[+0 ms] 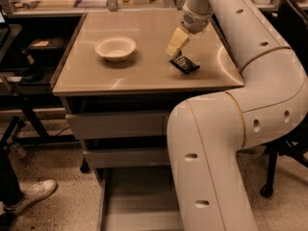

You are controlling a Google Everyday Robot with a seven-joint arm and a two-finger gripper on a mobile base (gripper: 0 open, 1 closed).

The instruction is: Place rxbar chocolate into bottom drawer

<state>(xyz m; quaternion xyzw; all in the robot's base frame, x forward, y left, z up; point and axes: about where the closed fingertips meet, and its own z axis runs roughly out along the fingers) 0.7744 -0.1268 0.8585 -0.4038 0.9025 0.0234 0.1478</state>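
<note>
The rxbar chocolate point(185, 64), a small black bar with pale lettering, lies on the tan tabletop point(144, 76) right of the middle. My gripper point(173, 52) hangs from the big white arm and reaches down to the bar's far left end, at or just above it. The bottom drawer point(137, 201) is pulled out below the table front, and its grey floor shows, partly hidden by my arm.
A white bowl point(115, 48) stands on the table to the left of the bar. Two grey drawer fronts point(118, 124) sit shut above the open one. A person's shoe point(33, 192) is on the floor at the left, and a chair base point(269, 186) at the right.
</note>
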